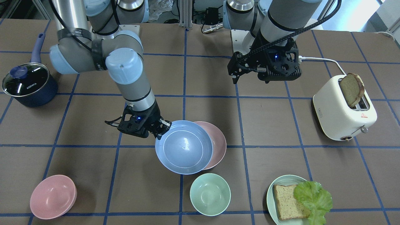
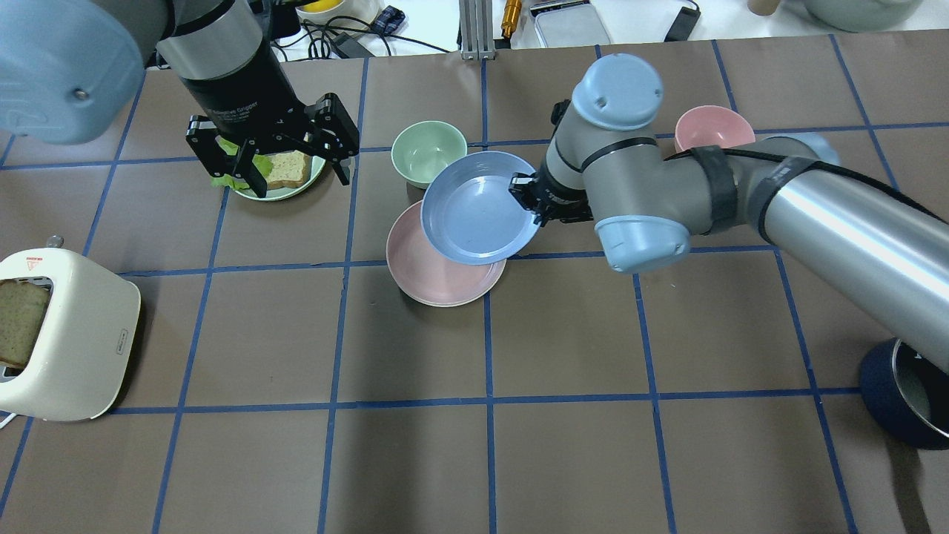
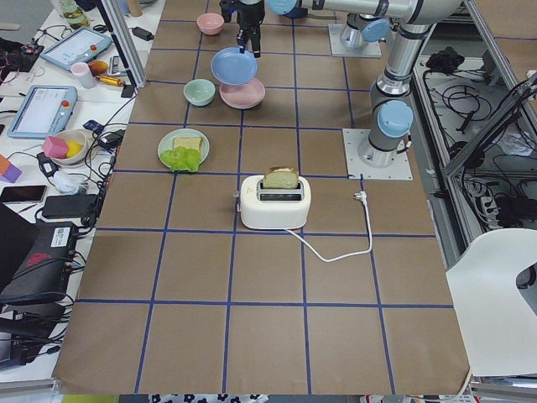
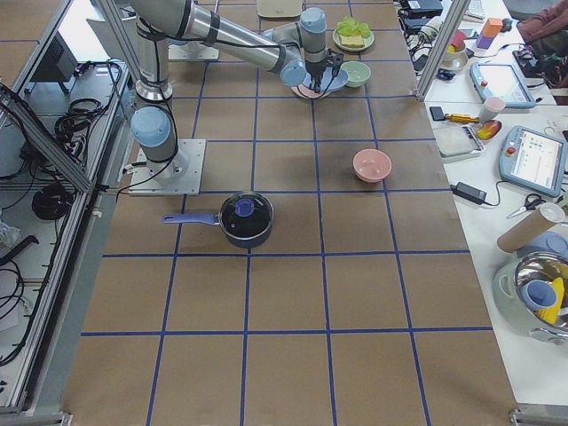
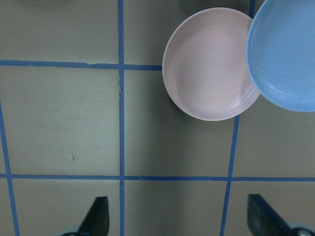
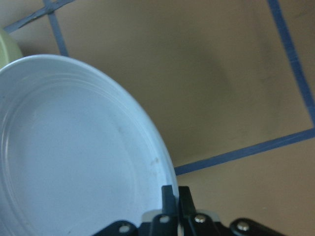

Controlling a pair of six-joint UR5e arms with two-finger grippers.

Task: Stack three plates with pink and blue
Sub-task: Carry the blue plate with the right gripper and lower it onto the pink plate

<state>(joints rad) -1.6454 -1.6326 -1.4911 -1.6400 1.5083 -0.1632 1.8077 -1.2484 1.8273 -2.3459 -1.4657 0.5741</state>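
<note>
My right gripper is shut on the rim of the light blue plate. It holds the plate in the air, partly over the pale pink plate and offset toward the mint bowl. In the right wrist view the two fingertips pinch the blue rim. My left gripper is open and empty, held high; its view shows the pink plate and blue plate from above. No cream-white plate shows in any view.
A mint-green bowl stands close beside the plates. Also here are a pink bowl, a pale green plate with bread and lettuce, a cream toaster holding bread, and a dark blue lidded pot.
</note>
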